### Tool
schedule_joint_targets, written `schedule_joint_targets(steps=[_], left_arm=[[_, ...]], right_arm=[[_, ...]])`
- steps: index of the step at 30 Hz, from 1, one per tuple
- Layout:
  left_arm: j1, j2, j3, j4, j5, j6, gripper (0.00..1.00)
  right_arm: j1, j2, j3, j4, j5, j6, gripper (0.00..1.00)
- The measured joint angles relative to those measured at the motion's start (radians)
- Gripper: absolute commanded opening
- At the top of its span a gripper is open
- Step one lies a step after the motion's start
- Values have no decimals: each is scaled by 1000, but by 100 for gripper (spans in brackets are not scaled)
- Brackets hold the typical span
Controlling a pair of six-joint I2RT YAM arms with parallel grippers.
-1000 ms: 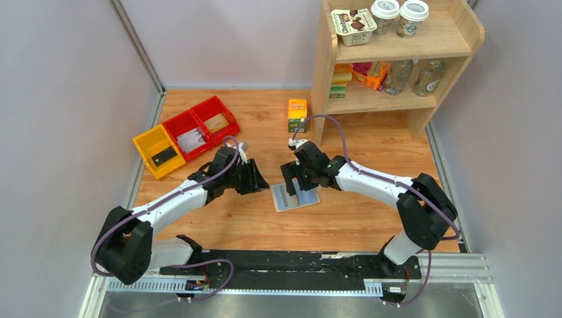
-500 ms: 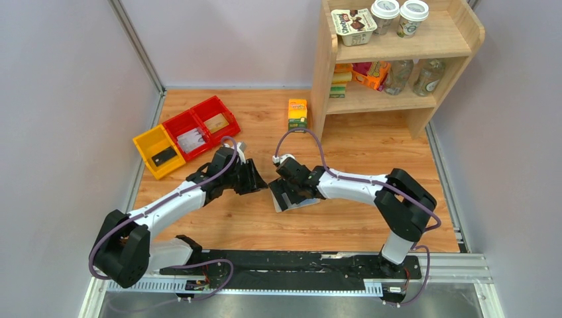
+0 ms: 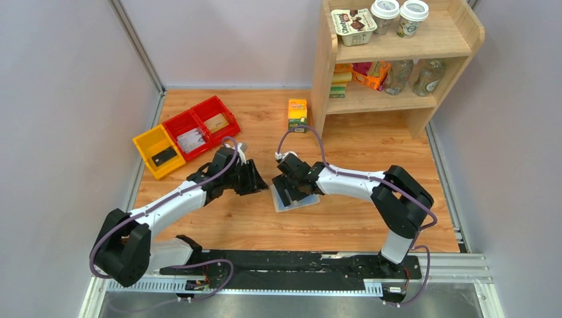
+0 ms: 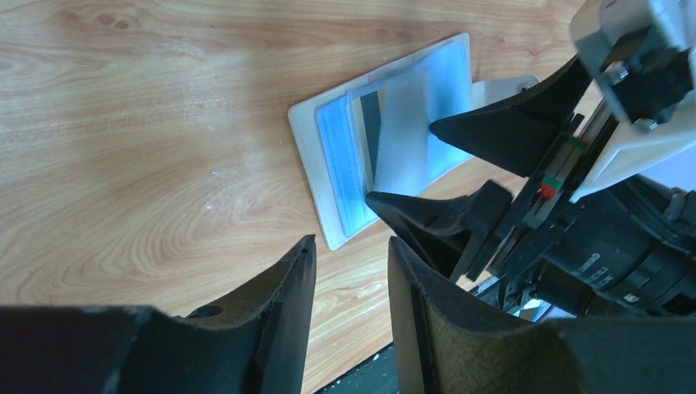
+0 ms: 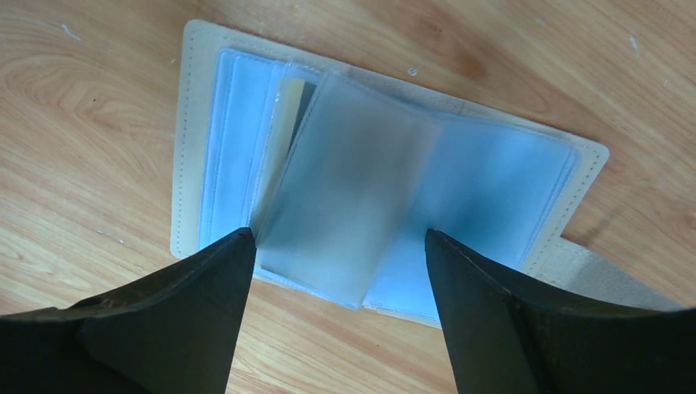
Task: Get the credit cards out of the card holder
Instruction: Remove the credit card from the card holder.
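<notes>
1. Card holder (image 3: 299, 203): lies spread open and flat on the wooden table (image 3: 344, 225), light blue inside facing up. Its closing tab (image 5: 592, 272) sticks out from 1 edge and rests on the table.

2. Clear sleeve (image 5: 345, 189): 1 transparent leaf of the card holder stands lifted off the others, tilted up from the fold. The remaining leaves lie flat.

3. Credit card (image 4: 371, 131): 1 card with a dark stripe sits in a pocket of the card holder, next to the lifted sleeve. In the right wrist view it shows as a pale edge under the sleeve. Whether more cards sit in the other pockets cannot be told.

4. Right gripper (image 5: 336, 238): directly above the card holder, jaws spread wide and grasping nothing. The 2 fingers straddle the lifted sleeve, 1 on each side. 1 fingertip is at the sleeve's edge; contact cannot be confirmed.

5. Left gripper (image 4: 349, 304): just beside the card holder, over bare table on the side away from the tab. Jaws stand partly apart with nothing between them.

6. Bins: 1 yellow bin (image 3: 147, 142) and 2 red bins (image 3: 199, 116) stand in a row well apart from the card holder, beyond the left gripper. Each holds 1 flat rectangular piece.

7. Wooden shelf (image 3: 397, 99): stands well apart from the card holder on the far side, with a small carton (image 3: 297, 114) beside it.
</notes>
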Motion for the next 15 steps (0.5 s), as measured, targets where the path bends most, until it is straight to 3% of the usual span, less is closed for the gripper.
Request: schedule_joint_targets(steps=[7, 15], left_arm=[[-25, 75, 21, 16, 33, -1, 40], [-74, 232, 131, 43, 64, -2, 19]], right_arm=[[-61, -35, -45, 48, -78, 11, 65], [-102, -54, -76, 78, -130, 16, 55]])
